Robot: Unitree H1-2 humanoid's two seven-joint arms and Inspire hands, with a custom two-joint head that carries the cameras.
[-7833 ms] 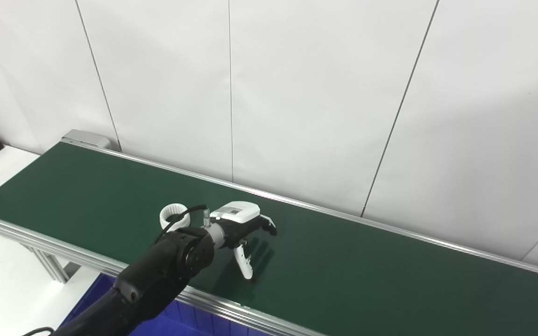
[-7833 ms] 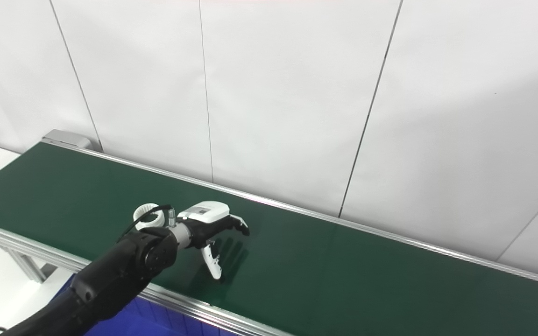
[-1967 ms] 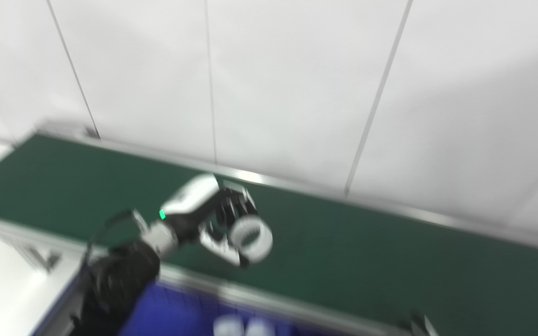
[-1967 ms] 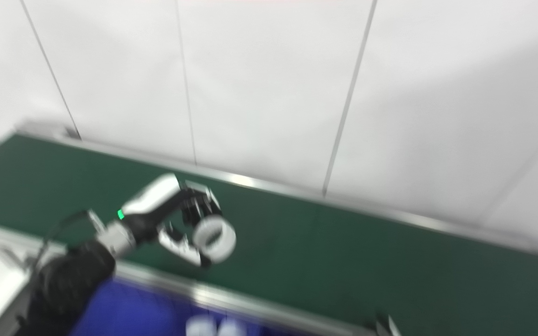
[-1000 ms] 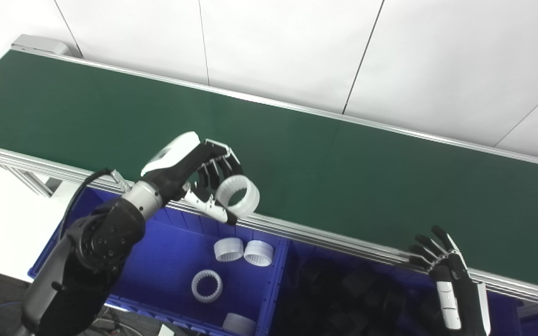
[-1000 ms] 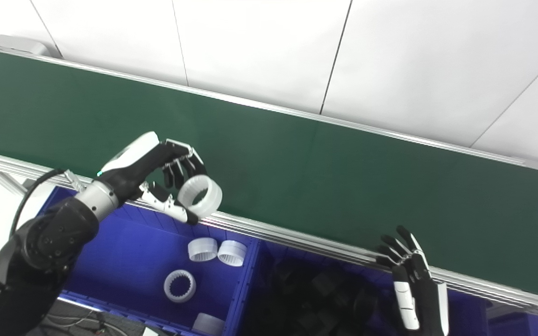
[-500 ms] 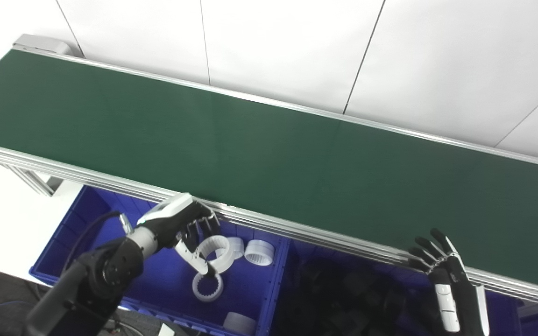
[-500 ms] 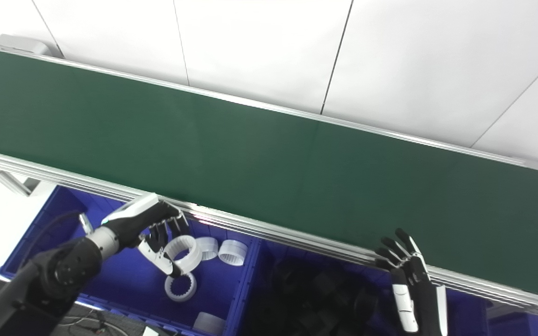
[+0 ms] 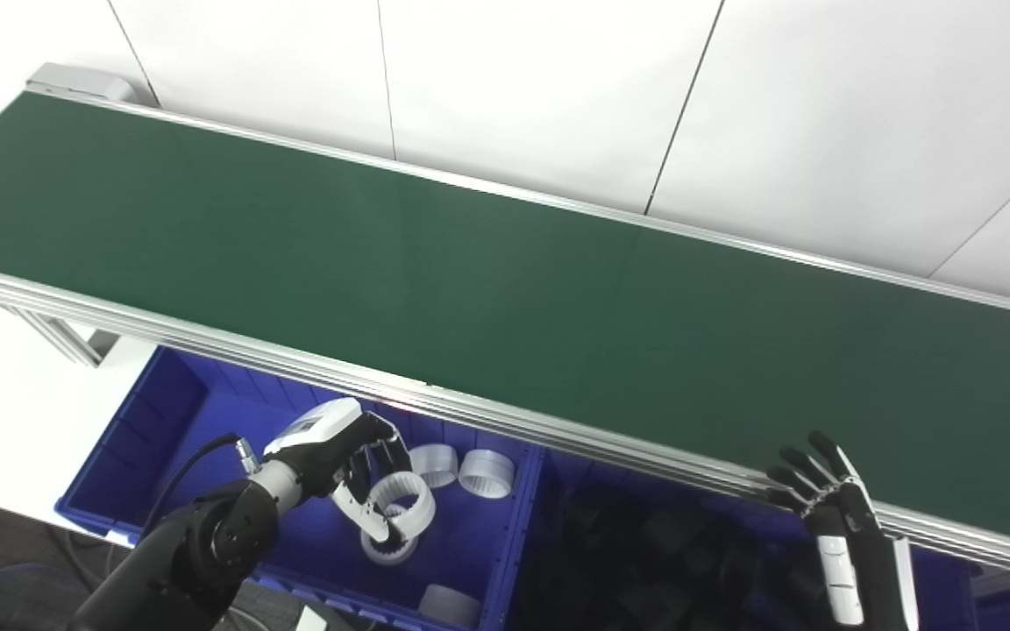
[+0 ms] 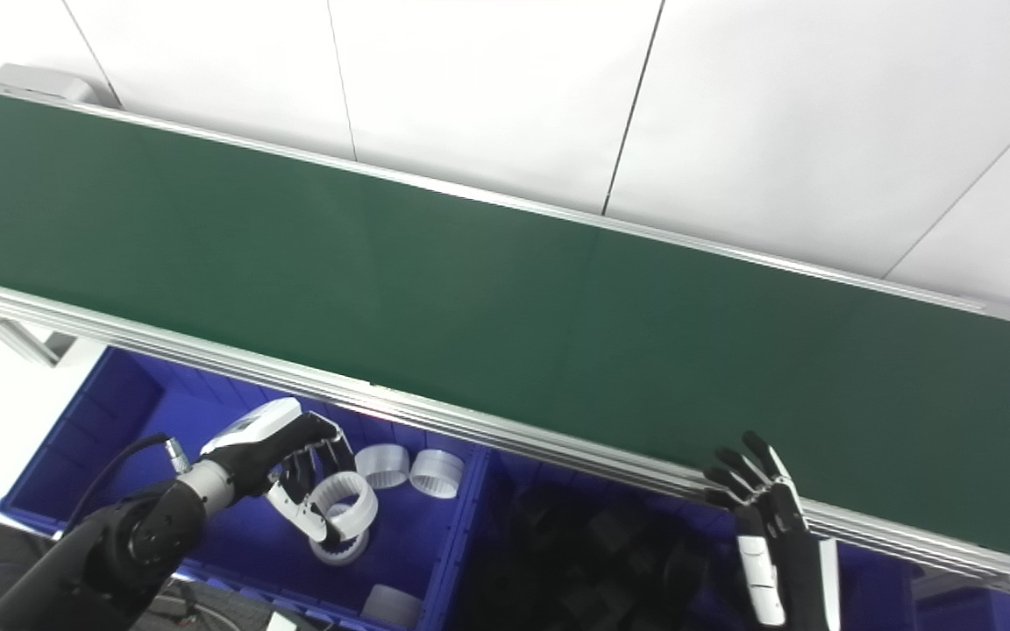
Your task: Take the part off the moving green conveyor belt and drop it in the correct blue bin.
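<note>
My left hand (image 9: 343, 456) is shut on a white toothed ring (image 9: 410, 515) and holds it low inside the left blue bin (image 9: 154, 421), just above another white ring lying there. In the right eye view the hand (image 10: 281, 469) and held ring (image 10: 349, 502) show the same way. My right hand (image 9: 847, 526) is open and empty, fingers spread, over the front rail of the green conveyor belt (image 9: 470, 263) at the right. No part lies on the belt.
The left bin holds more white rings (image 9: 459, 466) near its back wall and one (image 9: 448, 605) at the front. A neighbouring bin (image 9: 645, 561) to the right holds several black parts. The belt's metal front rail (image 9: 487, 412) runs above both bins.
My left hand has carried the white ring from the belt's front edge down into the left blue bin, sinking a little lower in the last half second. The right hand has stayed still.
</note>
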